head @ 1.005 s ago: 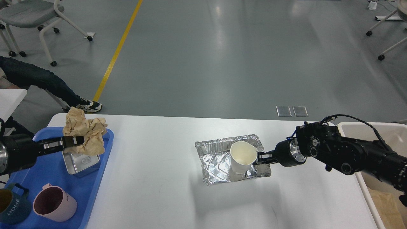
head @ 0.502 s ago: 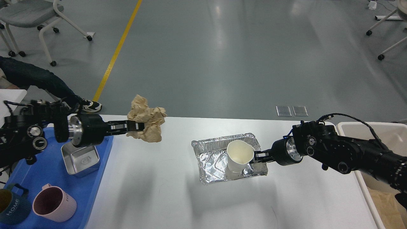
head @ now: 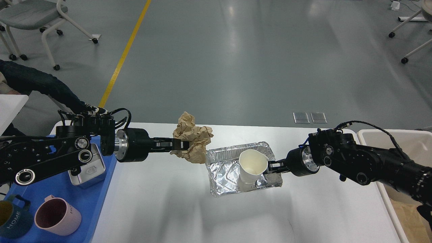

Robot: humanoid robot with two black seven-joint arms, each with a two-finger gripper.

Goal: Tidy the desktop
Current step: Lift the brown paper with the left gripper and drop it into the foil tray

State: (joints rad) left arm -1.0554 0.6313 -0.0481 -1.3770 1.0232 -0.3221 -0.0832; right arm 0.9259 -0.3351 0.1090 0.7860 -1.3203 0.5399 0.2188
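The white desktop (head: 168,209) fills the lower part of the head view. My left gripper (head: 181,145) is shut on a crumpled ball of brown paper (head: 193,141) and holds it in the air just left of a foil tray (head: 224,168). My right gripper (head: 274,166) is shut on the foil tray's right rim and holds it slightly above the desktop, with a shadow beneath. A white paper cup (head: 252,164) stands tilted inside the tray, right by the fingers.
A blue tray (head: 98,202) at the left edge holds a metal box (head: 88,170), a pink mug (head: 57,216) and a dark mug (head: 11,221). A white bin (head: 398,138) stands at the right. A person's leg (head: 40,84) is at the far left.
My left gripper has carried the brown paper from above the metal box rightward to beside the foil tray. My right gripper has shifted the tray and cup slightly left.
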